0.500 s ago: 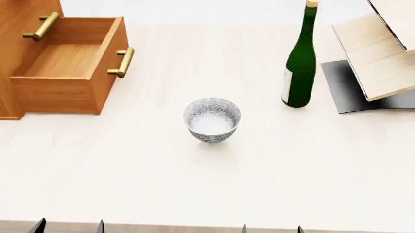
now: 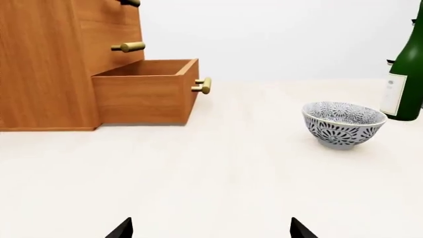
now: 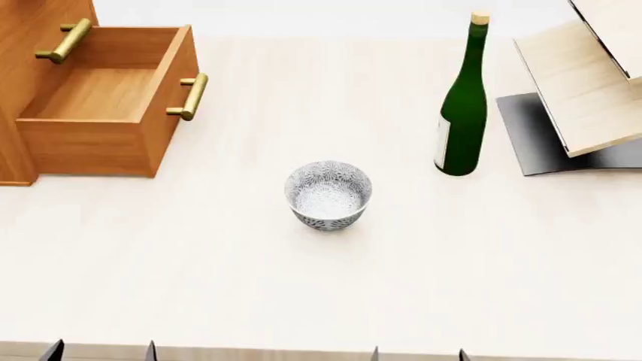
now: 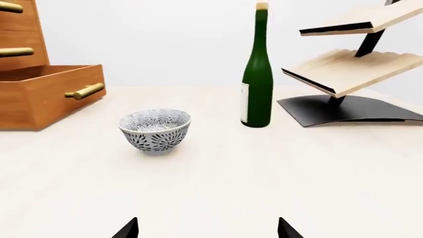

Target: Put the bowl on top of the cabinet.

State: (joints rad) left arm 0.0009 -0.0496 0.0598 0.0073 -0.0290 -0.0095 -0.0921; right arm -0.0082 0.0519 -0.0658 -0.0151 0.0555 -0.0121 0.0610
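Observation:
The small patterned white-grey bowl point(image 3: 328, 194) stands upright and empty in the middle of the pale table, also seen in the left wrist view point(image 2: 343, 124) and right wrist view point(image 4: 155, 131). The orange-brown cabinet point(image 3: 25, 90) sits at the far left with its lowest drawer point(image 3: 110, 98) pulled open; its top is out of view. My left gripper point(image 3: 101, 352) and right gripper point(image 3: 417, 353) show only as dark fingertips at the table's near edge, both open and empty, well short of the bowl.
A tall green bottle point(image 3: 462, 105) stands right of the bowl. A pale wooden slanted rack point(image 3: 587, 83) on a dark base point(image 3: 542, 135) fills the far right. Brass handles point(image 3: 191, 96) stick out from the open drawer.
The head view has not shifted, but the bowl and bottle sit a little lower in frame. The bowl and bottle have moved slightly toward the near edge, and both grippers stay open.

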